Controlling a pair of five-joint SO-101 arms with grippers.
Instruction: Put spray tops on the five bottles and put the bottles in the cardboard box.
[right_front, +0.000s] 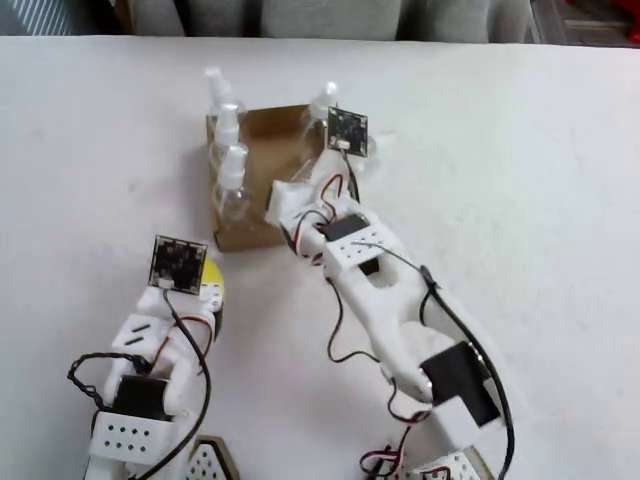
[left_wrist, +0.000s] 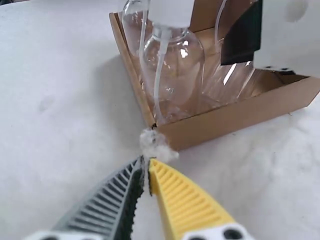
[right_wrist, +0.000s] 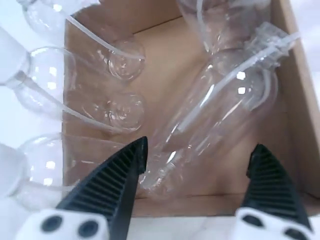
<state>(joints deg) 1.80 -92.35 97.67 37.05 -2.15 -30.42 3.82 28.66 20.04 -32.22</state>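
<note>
The cardboard box (right_front: 268, 125) holds clear bottles with white spray tops. Three bottles (right_front: 230, 165) stand upright along its left wall, also seen from above (right_wrist: 50, 85). Another bottle (right_front: 325, 100) stands at the far right corner. One bottle (right_wrist: 225, 100) lies tilted on the box floor (right_wrist: 160, 45). My right gripper (right_wrist: 200, 150) hangs open just above this lying bottle, with its fingers on either side and not touching it. My left gripper (left_wrist: 146, 167) is shut on nothing, low over the table, just short of the box's near left corner (left_wrist: 155, 127).
A small white scrap (left_wrist: 156, 143) lies on the table at the box's corner. The right arm (right_front: 370, 270) stretches across the middle of the table to the box. White table (right_front: 520, 150) extends to both sides of the box.
</note>
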